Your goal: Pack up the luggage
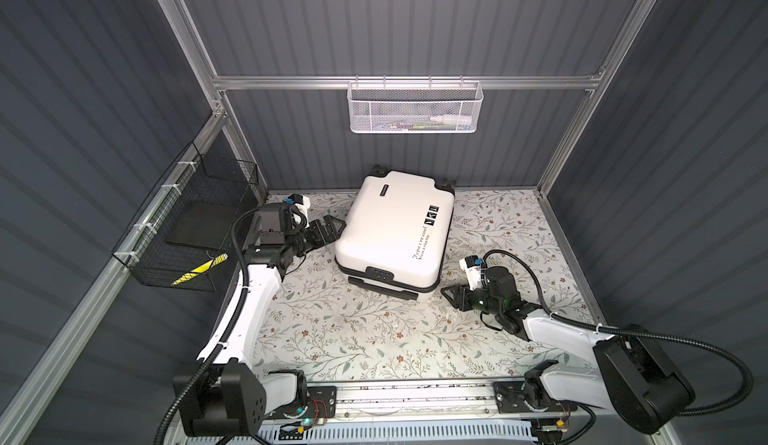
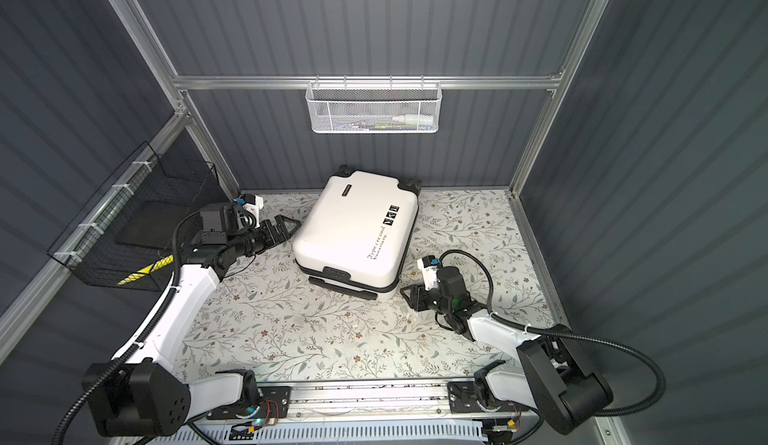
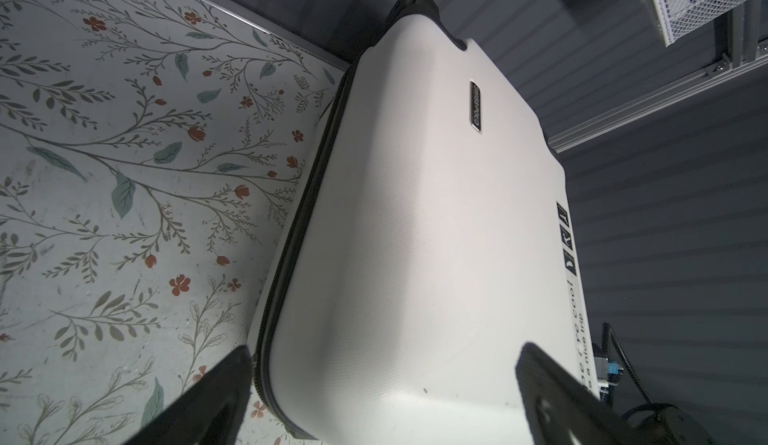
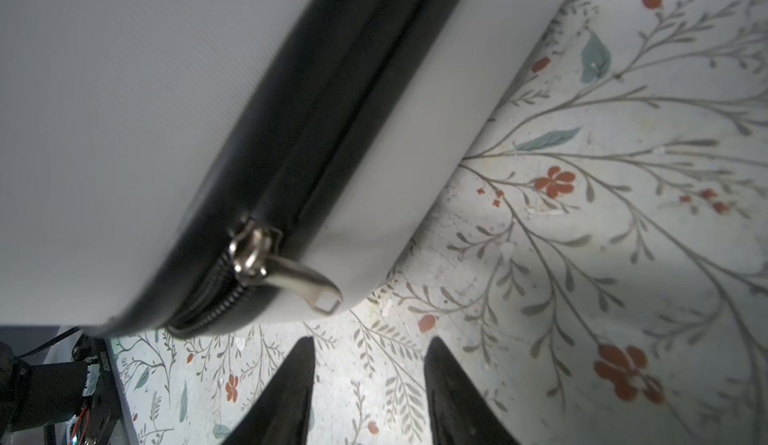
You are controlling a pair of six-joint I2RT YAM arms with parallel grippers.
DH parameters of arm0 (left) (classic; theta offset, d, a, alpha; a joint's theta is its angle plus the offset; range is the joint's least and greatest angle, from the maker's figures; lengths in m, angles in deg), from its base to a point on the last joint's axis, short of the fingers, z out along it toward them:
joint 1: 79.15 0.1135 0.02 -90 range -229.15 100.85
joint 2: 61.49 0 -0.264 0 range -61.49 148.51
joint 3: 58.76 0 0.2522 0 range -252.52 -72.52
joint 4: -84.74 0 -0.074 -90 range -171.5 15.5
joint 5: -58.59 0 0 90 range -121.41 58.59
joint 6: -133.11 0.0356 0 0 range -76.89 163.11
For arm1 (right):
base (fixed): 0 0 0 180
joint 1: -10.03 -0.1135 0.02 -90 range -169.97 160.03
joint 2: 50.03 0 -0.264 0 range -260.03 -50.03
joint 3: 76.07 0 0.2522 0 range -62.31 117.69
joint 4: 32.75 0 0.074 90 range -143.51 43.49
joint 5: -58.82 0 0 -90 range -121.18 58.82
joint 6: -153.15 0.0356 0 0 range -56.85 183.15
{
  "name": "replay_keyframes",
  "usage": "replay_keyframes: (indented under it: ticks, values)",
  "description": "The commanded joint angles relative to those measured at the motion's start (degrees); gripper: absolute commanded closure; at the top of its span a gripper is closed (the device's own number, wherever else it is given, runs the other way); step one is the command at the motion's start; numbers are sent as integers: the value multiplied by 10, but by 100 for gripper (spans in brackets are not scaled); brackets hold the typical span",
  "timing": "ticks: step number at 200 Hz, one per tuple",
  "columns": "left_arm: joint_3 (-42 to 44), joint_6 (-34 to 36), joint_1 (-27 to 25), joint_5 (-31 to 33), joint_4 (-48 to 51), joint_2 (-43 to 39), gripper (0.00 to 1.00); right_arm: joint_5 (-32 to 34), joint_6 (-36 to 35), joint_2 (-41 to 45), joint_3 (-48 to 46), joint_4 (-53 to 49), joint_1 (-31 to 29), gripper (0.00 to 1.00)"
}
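The luggage [image 1: 395, 231] [image 2: 353, 231], a white hard-shell suitcase with black lettering, lies flat and closed at the back middle of the table. My left gripper [image 1: 334, 225] [image 2: 291, 225] is at its left side, open wide. In the left wrist view my left gripper [image 3: 386, 349] has one finger [image 3: 224, 397] beside the black zipper band and one over the luggage [image 3: 415, 235]. My right gripper [image 1: 446, 291] [image 2: 405, 293] hovers low by the front right corner. It is open with only table between its tips [image 4: 370, 339], just short of the metal zipper pull [image 4: 291, 272].
A white mesh basket [image 1: 415, 106] holding a white bottle hangs on the back rail. A black wire basket [image 1: 187, 222] with a dark flat item hangs on the left wall. The floral table cover [image 1: 353, 339] stretches in front of the luggage. Walls close in on three sides.
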Motion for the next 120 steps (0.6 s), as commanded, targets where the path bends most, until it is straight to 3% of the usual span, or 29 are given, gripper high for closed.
replay_keyframes:
  ticks: [1, 42, 98, 120]
  values:
    - [5, -3, 1, -11, -6, -9, 0, 7, -12, -17, 29, -5, -8, 55]
    - [4, -2, 1, -12, -6, -8, 0, 21, -27, -29, 52, -26, -10, 59]
    - [6, 1, 1, -14, -7, -6, 0, 49, -41, -17, 53, -46, -10, 83]
    - [8, 0, 1, -15, -10, -6, 0, 52, -46, -11, 54, -52, -10, 85]
